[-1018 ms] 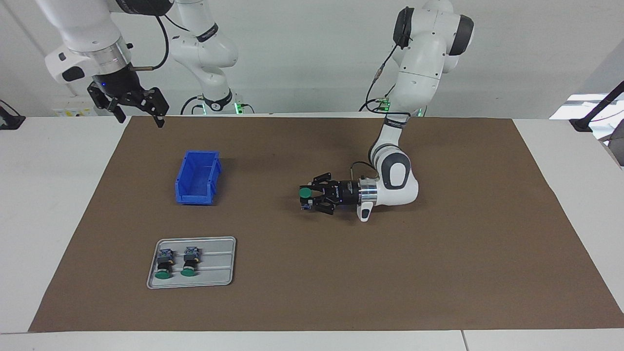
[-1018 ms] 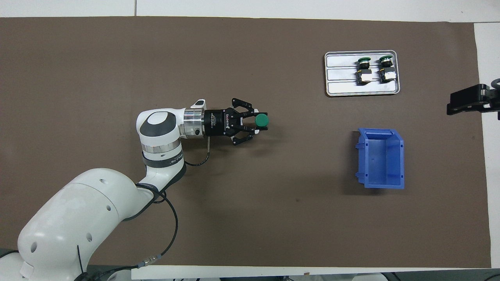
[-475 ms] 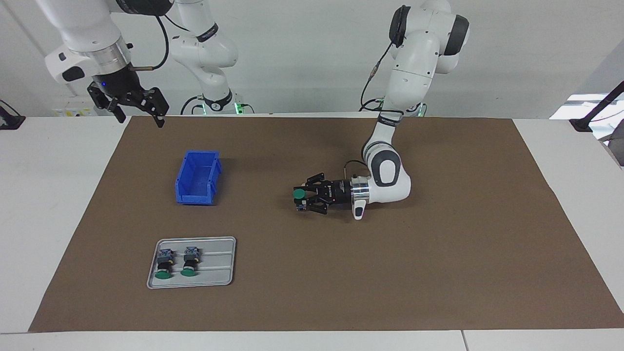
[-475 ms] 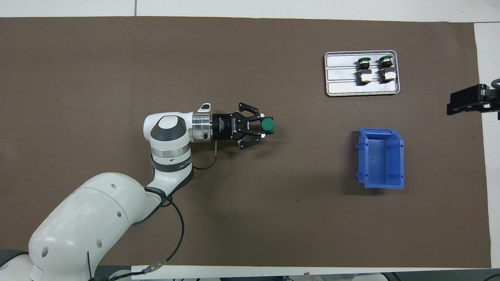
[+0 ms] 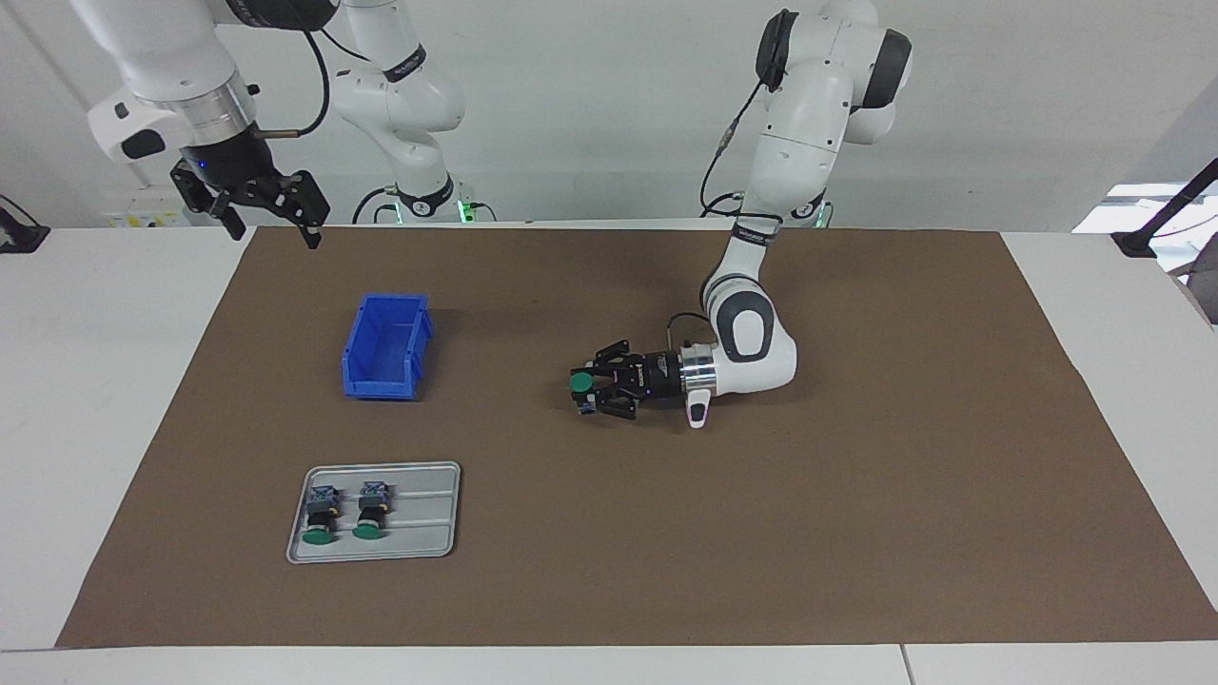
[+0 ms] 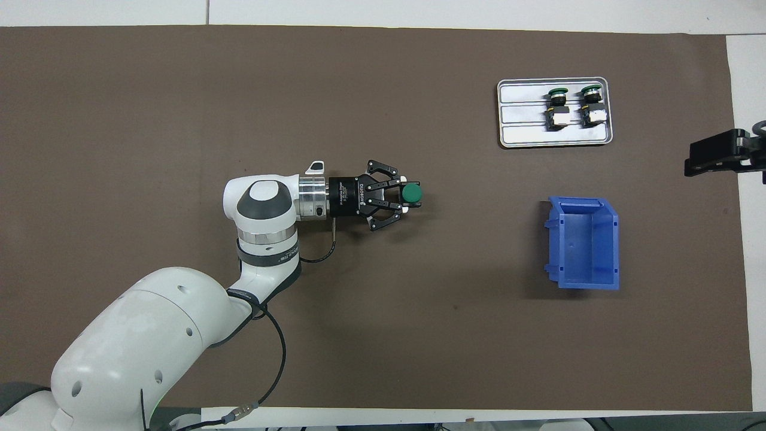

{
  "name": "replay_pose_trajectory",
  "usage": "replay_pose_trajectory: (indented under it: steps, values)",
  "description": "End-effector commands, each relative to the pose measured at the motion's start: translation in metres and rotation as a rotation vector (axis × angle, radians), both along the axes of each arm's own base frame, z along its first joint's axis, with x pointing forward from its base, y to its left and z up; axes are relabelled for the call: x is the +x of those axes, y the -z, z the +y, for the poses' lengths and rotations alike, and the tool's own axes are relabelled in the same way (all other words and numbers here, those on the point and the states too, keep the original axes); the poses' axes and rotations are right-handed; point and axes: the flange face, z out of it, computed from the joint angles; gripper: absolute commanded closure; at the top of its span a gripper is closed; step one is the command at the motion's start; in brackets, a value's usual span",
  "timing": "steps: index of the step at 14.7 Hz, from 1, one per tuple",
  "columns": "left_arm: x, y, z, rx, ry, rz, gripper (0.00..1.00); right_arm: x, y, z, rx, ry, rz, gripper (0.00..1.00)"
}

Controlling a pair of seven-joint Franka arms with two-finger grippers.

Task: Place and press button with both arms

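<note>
A green-capped button (image 5: 580, 382) (image 6: 411, 193) sits upright between the fingers of my left gripper (image 5: 592, 388) (image 6: 404, 195), which is shut on it. That gripper lies horizontal, low over the middle of the brown mat, pointing toward the right arm's end. My right gripper (image 5: 270, 224) (image 6: 693, 160) hangs open and high over the mat's edge at the right arm's end, waiting with nothing in it. Two more buttons (image 5: 318, 515) (image 6: 558, 105) lie in a grey tray (image 5: 428, 533) (image 6: 526, 129).
An empty blue bin (image 5: 385, 345) (image 6: 583, 242) stands toward the right arm's end, nearer to the robots than the tray. The brown mat (image 5: 856, 533) covers most of the white table.
My left arm has carried the held button a little toward the right arm's end of the mat. The right arm has not moved.
</note>
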Motion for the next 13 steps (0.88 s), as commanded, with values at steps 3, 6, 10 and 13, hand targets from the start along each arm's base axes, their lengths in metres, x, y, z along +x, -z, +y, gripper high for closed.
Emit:
replay_pose_trajectory:
  steps: [3, 6, 10, 13]
  values:
    - [0.0, 0.007, -0.004, 0.04, -0.024, -0.017, 0.62, -0.008, 0.0, -0.002, -0.008, -0.023, 0.004, 0.01]
    - [0.001, 0.008, -0.002, 0.046, -0.022, -0.02, 0.0, -0.008, 0.0, -0.002, -0.008, -0.023, 0.004, 0.01]
    - [0.001, 0.008, -0.001, 0.046, -0.021, -0.02, 0.0, -0.007, -0.001, -0.001, -0.008, -0.024, 0.002, 0.01]
    - [0.004, 0.006, 0.007, 0.086, -0.003, -0.043, 0.0, -0.008, 0.0, -0.002, -0.008, -0.023, 0.004, 0.01]
